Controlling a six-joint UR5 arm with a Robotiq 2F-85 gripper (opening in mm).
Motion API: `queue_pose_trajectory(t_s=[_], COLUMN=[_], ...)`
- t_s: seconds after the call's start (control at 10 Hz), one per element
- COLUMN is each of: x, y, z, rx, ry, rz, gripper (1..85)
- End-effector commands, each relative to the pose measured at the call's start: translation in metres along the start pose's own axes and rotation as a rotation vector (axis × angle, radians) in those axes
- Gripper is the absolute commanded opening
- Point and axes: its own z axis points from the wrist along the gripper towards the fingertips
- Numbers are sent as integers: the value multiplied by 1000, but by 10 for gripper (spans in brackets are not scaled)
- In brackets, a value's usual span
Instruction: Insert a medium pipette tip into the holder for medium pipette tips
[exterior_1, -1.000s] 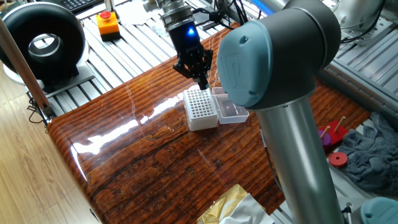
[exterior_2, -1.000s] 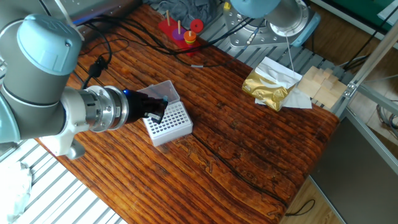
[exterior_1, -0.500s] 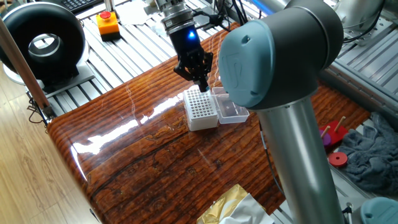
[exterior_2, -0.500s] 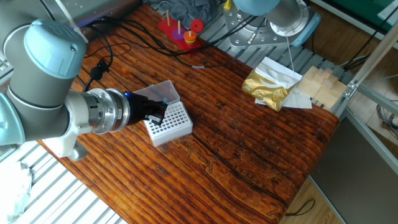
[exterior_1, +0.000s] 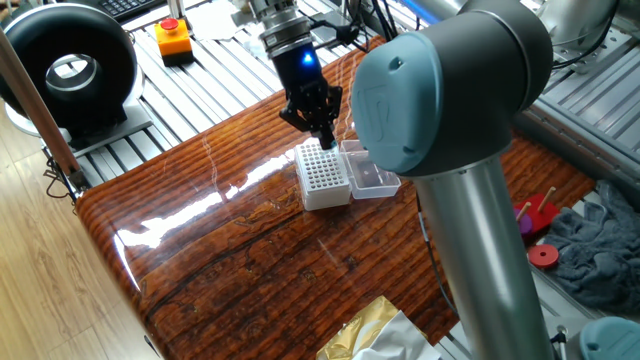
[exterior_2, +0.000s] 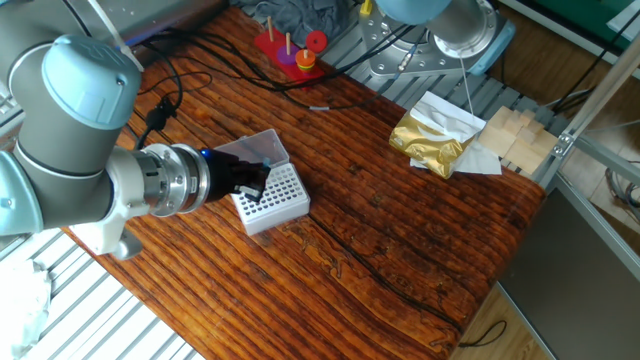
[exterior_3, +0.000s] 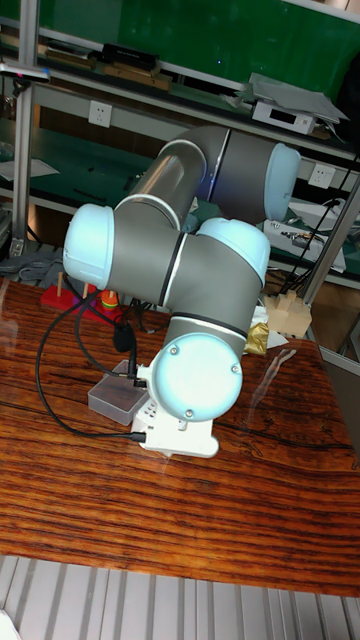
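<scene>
The holder for medium pipette tips (exterior_1: 322, 176) is a small white box with a grid of holes, standing on the wooden table; it also shows in the other fixed view (exterior_2: 273, 199). Its clear lid (exterior_1: 371, 171) lies open beside it. My gripper (exterior_1: 324, 134) hangs just over the holder's far edge, its dark fingers pressed together. From the other side the gripper (exterior_2: 256, 183) overlaps the box's far-left corner. The medium pipette tip is too small to make out at the fingertips. In the tall view the arm hides the gripper, and only the lid (exterior_3: 110, 398) and part of the holder show.
A red stand with coloured pieces (exterior_2: 289, 52) stands at the table's far edge. Black cables (exterior_2: 190, 70) run across the wood. Gold foil and white paper (exterior_2: 435, 135) lie to the right. An orange button box (exterior_1: 173, 37) and a black fan (exterior_1: 70, 70) sit off the table.
The gripper has shifted very slightly over the holder's far edge. It stays shut, and the box and lid have not moved.
</scene>
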Motion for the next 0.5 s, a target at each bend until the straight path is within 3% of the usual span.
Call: queue_pose_trajectory(t_s=[0.0,0.4], x=[1,11], y=[4,4], z=[-1,-1], rx=[-13,-15], ry=[-1,6], rz=[-3,1], gripper=[10,10])
